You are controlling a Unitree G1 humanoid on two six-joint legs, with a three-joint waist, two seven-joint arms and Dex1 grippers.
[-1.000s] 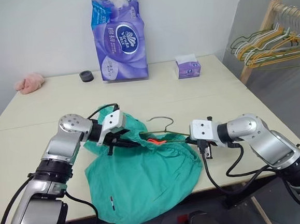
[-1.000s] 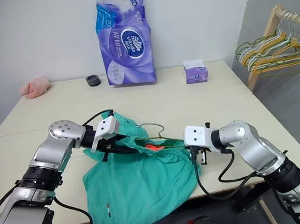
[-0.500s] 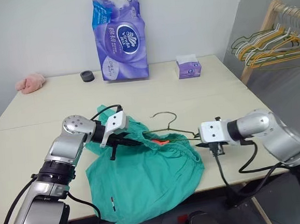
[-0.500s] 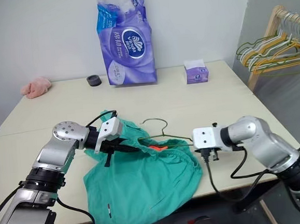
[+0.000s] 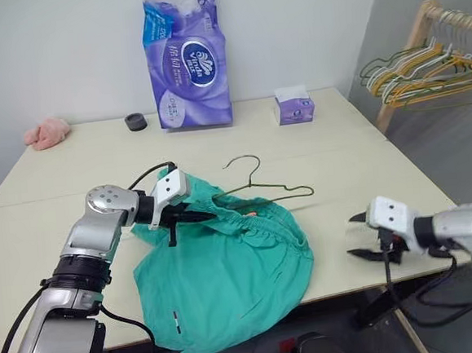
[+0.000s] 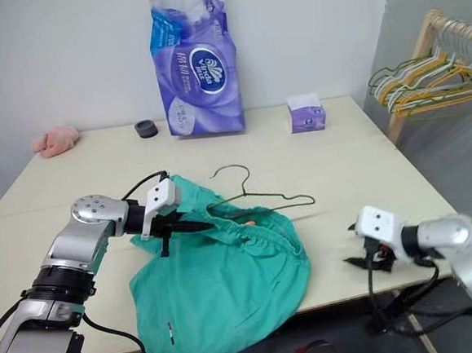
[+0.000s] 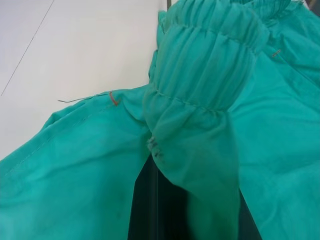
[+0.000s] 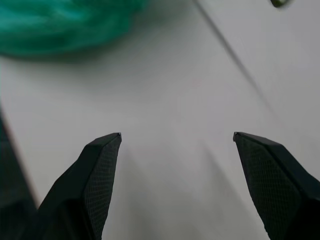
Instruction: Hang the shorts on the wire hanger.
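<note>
I read "Vinda" in the blue oval on the purple tissue pack (image 5: 187, 62), well beyond both grippers; other print illegible.

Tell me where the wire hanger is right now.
The wire hanger lies on the table, partly tucked into the shorts waistband, hook pointing toward the back wall.

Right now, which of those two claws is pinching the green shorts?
The left gripper: it is shut on the shorts' waistband. The right gripper hangs open, apart.

The teal-green fabric shorts (image 5: 227, 271) drape over the table's (image 5: 332, 148) front edge; the thin wire hanger (image 5: 263, 192) lies partly on them, hook towards the back edge.
</note>
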